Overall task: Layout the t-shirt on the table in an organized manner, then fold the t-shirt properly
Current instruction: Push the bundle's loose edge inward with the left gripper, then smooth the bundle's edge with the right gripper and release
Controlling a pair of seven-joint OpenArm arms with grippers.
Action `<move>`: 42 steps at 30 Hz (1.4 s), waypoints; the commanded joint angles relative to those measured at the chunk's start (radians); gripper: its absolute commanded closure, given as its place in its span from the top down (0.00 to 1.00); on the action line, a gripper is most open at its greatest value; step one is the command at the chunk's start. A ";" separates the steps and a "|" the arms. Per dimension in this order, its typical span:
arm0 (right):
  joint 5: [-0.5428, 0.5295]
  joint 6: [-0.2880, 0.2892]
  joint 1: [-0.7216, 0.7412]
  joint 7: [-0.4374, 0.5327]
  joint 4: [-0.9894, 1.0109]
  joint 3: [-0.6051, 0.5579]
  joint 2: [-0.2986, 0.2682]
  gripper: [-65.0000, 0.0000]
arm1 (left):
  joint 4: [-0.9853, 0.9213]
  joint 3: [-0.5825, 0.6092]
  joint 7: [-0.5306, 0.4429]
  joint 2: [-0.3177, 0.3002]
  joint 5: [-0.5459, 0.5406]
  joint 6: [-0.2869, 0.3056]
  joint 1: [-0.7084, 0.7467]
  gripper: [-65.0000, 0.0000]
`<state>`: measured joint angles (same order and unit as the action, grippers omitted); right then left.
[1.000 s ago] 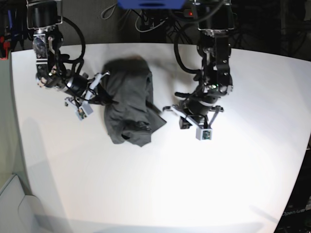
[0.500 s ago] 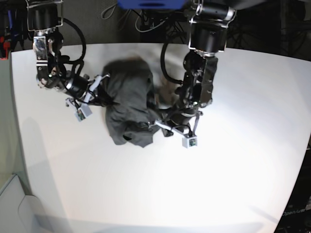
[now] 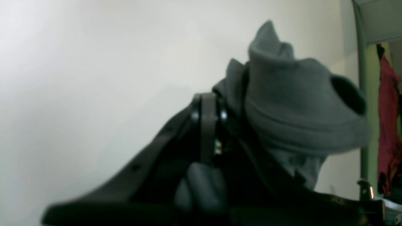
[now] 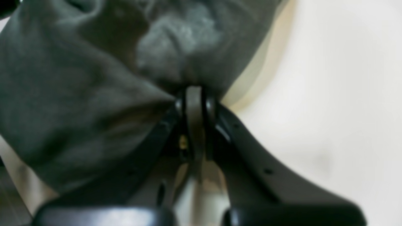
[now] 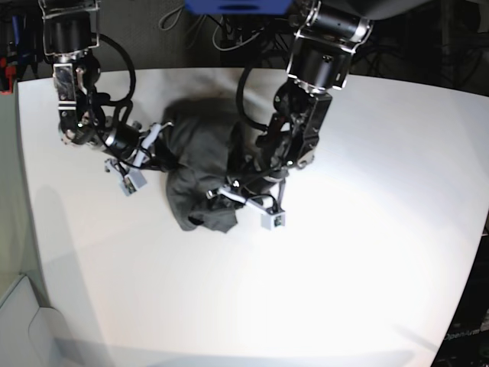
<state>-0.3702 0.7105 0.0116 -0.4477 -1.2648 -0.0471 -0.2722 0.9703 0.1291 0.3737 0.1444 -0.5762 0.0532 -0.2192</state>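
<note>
Base view shows the left gripper (image 5: pixel 243 186) pinched shut at the crumpled t-shirt's (image 5: pixel 200 164) right edge, its arm reaching down over the cloth from the far side. The right gripper (image 5: pixel 157 147) is clamped on the shirt's left edge, forearm lying low. Bare table (image 5: pixel 344 260) surrounds the heap.

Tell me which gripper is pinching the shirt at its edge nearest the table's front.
The left gripper, the one hanging from the arm on the base view's right, is shut on the t-shirt at its lower right. The right gripper pinches the shirt's left edge, farther back.
</note>
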 commanded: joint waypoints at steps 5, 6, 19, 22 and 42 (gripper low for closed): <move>0.052 -0.012 0.004 -0.055 0.003 -0.058 -0.002 0.00 | 0.017 -0.001 -0.040 0.013 -0.015 0.172 -0.019 0.00; 0.052 -0.012 0.003 -0.055 0.003 -0.064 -0.002 0.00 | 0.022 -0.001 -0.063 0.013 -0.015 0.176 -0.019 0.00; 0.052 -0.012 0.006 -0.055 0.003 -0.067 -0.006 0.00 | 0.028 -0.059 -0.118 -0.073 -0.021 0.176 -0.056 0.00; 0.052 -0.012 0.006 -0.055 0.003 -0.067 -0.008 0.00 | 0.028 -0.075 -0.117 -0.119 -0.021 0.176 -0.055 0.00; 0.047 -0.012 0.004 -0.067 -0.349 -0.064 -0.020 0.00 | 0.562 -0.316 0.090 -0.385 -0.023 0.099 0.278 0.00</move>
<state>-0.3092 0.6941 0.0048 -0.5343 -1.5955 -0.1131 -0.2935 1.5120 -0.1837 0.4782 -0.2317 -0.5915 0.1471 0.0692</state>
